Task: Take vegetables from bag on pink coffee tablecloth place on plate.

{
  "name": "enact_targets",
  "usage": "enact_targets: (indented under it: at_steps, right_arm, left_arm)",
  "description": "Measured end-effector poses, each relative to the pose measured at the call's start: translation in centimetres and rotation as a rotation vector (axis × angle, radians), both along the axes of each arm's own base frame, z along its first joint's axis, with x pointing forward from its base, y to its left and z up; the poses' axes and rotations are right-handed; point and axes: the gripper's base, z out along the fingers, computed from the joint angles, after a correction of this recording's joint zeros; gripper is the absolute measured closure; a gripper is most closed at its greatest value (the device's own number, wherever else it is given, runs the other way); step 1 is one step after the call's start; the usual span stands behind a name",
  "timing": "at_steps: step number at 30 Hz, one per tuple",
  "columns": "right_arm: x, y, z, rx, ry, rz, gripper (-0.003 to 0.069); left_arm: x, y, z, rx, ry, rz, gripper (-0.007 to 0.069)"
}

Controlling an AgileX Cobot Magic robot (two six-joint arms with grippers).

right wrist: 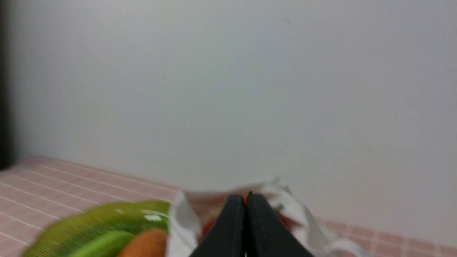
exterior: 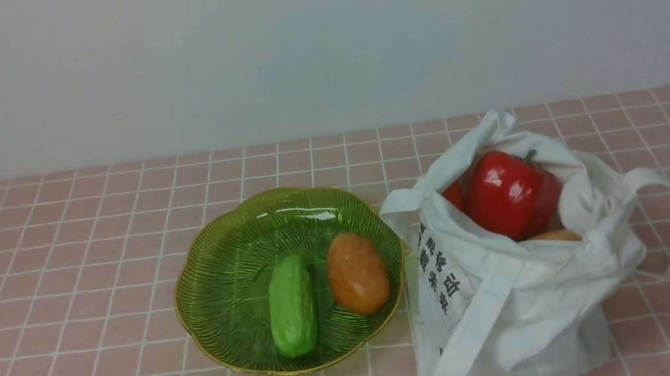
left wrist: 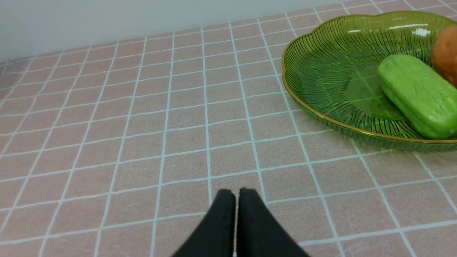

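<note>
Nearest the front camera, the white bag point(exterior: 517, 293) slumps on the pink coffee tablecloth point(exterior: 68, 326) that covers the table, its dark printed characters facing the plate.

On the left, the left tool point(left wrist: 236, 194) hovers low over bare cloth, well apart from the plate; its fingers are pressed together with nothing between them.

Near the middle of the cloth sits the green plate point(exterior: 217, 275), just beside the bag. Two vegetables lie in it already: a green cucumber-like piece point(exterior: 292, 307) and, to its right, an orange-tan potato-like piece point(exterior: 357, 273). The two are close, but do not touch.

To the right, the bag's mouth stands open. A glossy red bell pepper point(exterior: 507, 194) with a green stem rests on top of the contents. A sliver of another red piece point(exterior: 454, 195) shows at its left and an orange-tan piece point(exterior: 555, 236) just below it.

The right tool point(right wrist: 245, 200) appears only in its blurred wrist view, closed and empty, aimed toward the bag opening.

The task looks partly done: two pieces are plated, and at least three seem left in the bag. The pepper, lying uppermost, is probably the easiest to take next.
</note>
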Motion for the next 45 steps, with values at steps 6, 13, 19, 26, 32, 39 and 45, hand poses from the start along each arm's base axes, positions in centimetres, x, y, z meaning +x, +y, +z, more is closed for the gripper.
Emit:
enact_targets:
  at_steps: [6,13,19,26,32,39,45]
  right_arm:
    - [1.2,-1.2,-6.7,-0.068,0.272,-0.280,0.0673]
    - [1.2,-1.6,-6.9,-0.064,0.296,-0.360,0.0673]
    - [1.2,-1.7,-6.9,-0.063,0.296,-0.364,0.0673]
    - [1.2,-1.7,-6.9,-0.063,0.296,-0.364,0.0673]
    - [1.2,-1.7,-6.9,-0.063,0.296,-0.364,0.0673]
    - [1.2,-1.7,-6.9,-0.063,0.296,-0.364,0.0673]
    - [1.2,-1.7,-6.9,-0.063,0.296,-0.364,0.0673]
  left_arm:
    - [0.0,0.0,0.0,0.000,0.000,0.000,0.0629]
    - [0.0,0.0,0.0,0.000,0.000,0.000,0.0629]
    - [0.0,0.0,0.0,0.000,0.000,0.000,0.0629]
    - [0.0,0.0,0.0,0.000,0.000,0.000,0.0629]
    - [0.0,0.0,0.0,0.000,0.000,0.000,0.0629]
    - [0.0,0.0,0.0,0.000,0.000,0.000,0.0629]
    - [0.0,0.0,0.0,0.000,0.000,0.000,0.0629]
